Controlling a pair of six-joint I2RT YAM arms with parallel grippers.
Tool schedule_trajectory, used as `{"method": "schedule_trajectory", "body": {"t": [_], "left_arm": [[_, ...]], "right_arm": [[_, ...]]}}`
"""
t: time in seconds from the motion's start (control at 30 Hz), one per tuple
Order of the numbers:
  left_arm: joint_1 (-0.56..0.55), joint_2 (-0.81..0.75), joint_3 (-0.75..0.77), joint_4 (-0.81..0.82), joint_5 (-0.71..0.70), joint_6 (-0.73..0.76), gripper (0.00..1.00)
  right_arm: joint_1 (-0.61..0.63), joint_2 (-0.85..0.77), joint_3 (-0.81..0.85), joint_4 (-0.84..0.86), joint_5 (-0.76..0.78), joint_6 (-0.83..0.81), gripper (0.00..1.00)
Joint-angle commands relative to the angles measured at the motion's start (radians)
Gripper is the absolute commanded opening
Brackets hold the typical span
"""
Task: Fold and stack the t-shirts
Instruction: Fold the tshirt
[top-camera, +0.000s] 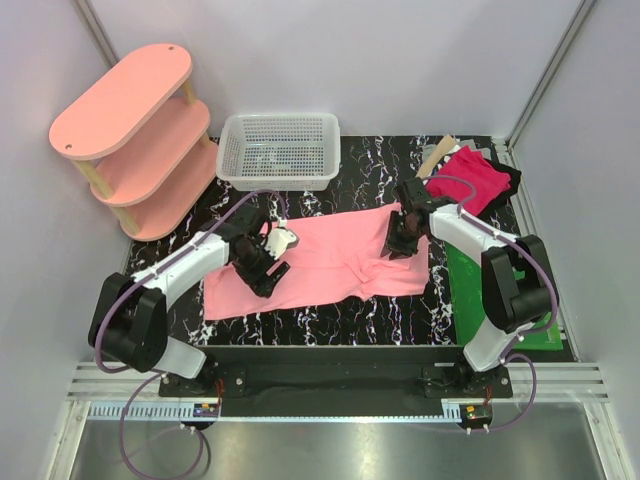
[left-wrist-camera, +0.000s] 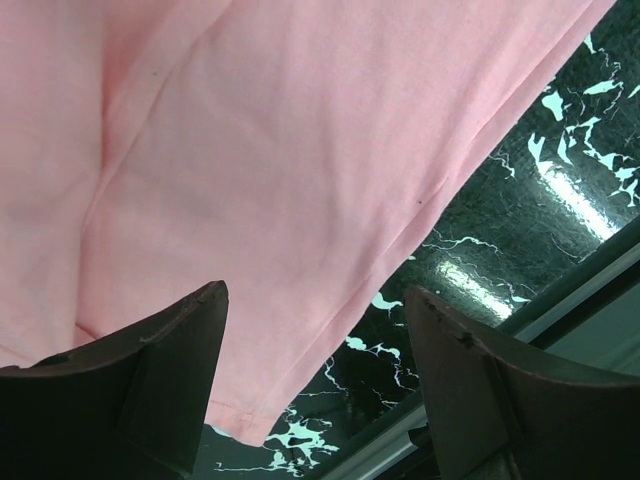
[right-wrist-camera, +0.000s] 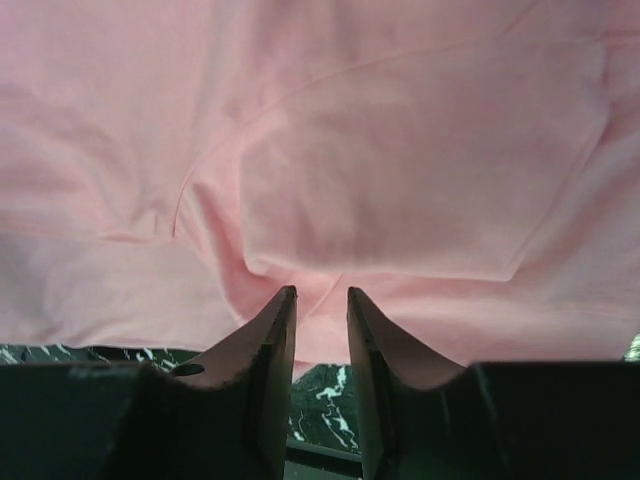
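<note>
A: In the middle of the tabletop (top-camera: 380, 172), the salmon-pink t-shirt (top-camera: 330, 262) lies spread flat, long side running left-right, with creases near its right end.
B: The other one?
A: The magenta-red t-shirt (top-camera: 478, 180) is bunched at the far right corner on some dark stuff, well apart from the pink one.
B: Handling?
A: Thin, soft, light, limp. No stiffness, so it likely sags from any pinch and probably drags and wrinkles on the tabletop. Not fragile. Best hold, I'd say: hem or edge corners, one per tool, so the fold line stays straight.
B: Tools?
A: The left tool (left-wrist-camera: 315, 300) is over the pink shirt's left part, close to its near edge, fingers wide apart, nothing between them. The right tool (right-wrist-camera: 320, 295) is low over the right part, fingers almost together with a thin gap. Creases run into the tips; can't tell if cloth is caught.
B: Around?
A: White mesh basket (top-camera: 280, 119) behind the shirt, green mat (top-camera: 458, 290) to the right, pink shelf unit (top-camera: 125, 100) far left.
</note>
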Motion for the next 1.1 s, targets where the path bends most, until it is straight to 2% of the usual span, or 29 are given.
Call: {"method": "schedule_trajectory", "body": {"t": [0.0, 0.23, 0.4, 1.07], "left_arm": [[0.009, -0.045, 0.000, 0.038, -0.006, 0.013, 0.76], [0.013, -0.091, -0.009, 0.037, -0.008, 0.013, 0.76], [0.016, -0.125, -0.014, 0.038, -0.009, 0.015, 0.77], [0.032, -0.146, -0.011, 0.043, 0.003, 0.001, 0.79]], "right_arm": [[0.029, -0.071, -0.043, 0.003, -0.085, 0.019, 0.35], [0.049, -0.065, -0.073, 0.031, -0.110, 0.053, 0.34], [0.055, -0.008, -0.069, 0.038, -0.094, 0.064, 0.25], [0.066, 0.082, -0.023, 0.037, -0.030, 0.047, 0.29]]}}
